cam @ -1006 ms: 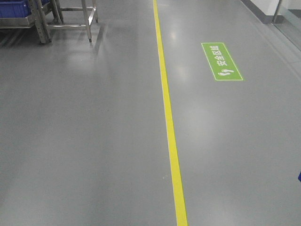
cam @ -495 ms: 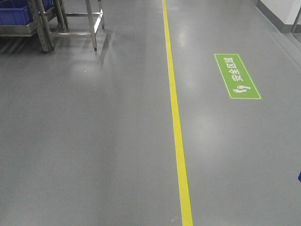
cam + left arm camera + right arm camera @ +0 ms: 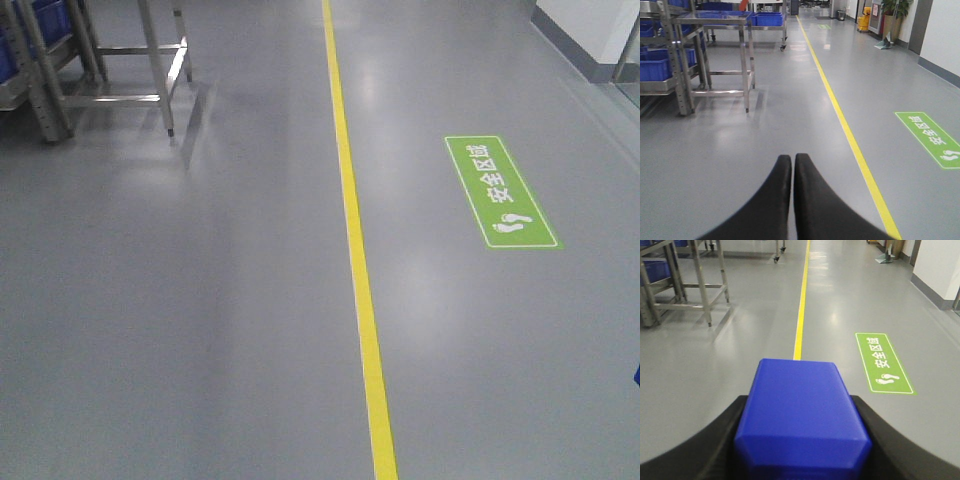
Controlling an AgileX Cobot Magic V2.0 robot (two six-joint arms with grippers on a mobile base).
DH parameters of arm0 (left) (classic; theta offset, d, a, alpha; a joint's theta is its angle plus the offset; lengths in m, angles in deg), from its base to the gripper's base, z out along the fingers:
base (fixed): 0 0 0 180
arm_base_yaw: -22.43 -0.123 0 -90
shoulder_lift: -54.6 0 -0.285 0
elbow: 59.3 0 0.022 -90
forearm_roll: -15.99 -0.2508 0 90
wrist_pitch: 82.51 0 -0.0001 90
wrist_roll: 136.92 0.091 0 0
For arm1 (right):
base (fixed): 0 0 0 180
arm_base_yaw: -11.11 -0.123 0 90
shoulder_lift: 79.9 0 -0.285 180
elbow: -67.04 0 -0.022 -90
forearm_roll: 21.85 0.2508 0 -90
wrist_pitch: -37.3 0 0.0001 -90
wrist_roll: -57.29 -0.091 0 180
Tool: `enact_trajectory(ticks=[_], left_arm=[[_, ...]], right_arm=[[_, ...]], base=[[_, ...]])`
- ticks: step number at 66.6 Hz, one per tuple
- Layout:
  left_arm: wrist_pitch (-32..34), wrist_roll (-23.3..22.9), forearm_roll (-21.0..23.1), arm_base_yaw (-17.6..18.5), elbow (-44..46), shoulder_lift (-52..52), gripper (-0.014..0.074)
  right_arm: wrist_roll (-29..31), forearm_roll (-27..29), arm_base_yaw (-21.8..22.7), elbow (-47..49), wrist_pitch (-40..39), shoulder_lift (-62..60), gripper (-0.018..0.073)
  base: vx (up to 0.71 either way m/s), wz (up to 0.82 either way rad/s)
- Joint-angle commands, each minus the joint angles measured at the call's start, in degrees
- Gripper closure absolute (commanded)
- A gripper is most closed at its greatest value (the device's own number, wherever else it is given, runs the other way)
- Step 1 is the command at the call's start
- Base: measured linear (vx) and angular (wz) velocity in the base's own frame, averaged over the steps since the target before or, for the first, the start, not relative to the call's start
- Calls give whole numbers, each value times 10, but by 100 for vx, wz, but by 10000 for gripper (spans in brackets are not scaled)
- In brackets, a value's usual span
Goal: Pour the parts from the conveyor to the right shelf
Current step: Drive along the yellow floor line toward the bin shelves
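At far left, steel racks (image 3: 677, 60) carry blue bins (image 3: 655, 70). The left gripper (image 3: 792, 167) is closed, jaws touching, holding nothing. A yellow floor line (image 3: 350, 230) runs up the middle of the floor. The right gripper (image 3: 800, 412) is clamped around a blue box (image 3: 799, 385); its contents cannot be seen. A green floor sign (image 3: 502, 192) lies at right. Judged step: transit. Neither conveyor nor right shelf can be identified. The next move calls for reaching that shelf with the box level, then tipping it.
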Motion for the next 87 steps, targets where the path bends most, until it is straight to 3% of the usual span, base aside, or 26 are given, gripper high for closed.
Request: enact_trajectory(ticks=[1,87], left_arm=[[45,-5,5,3,11,6,603],[45,-5,5,3,11,6,603]], right_arm=[[3,0,1,15,-44,5,564],[3,0,1,15,-44,5,564]], base=[[64,-16],[71,0]])
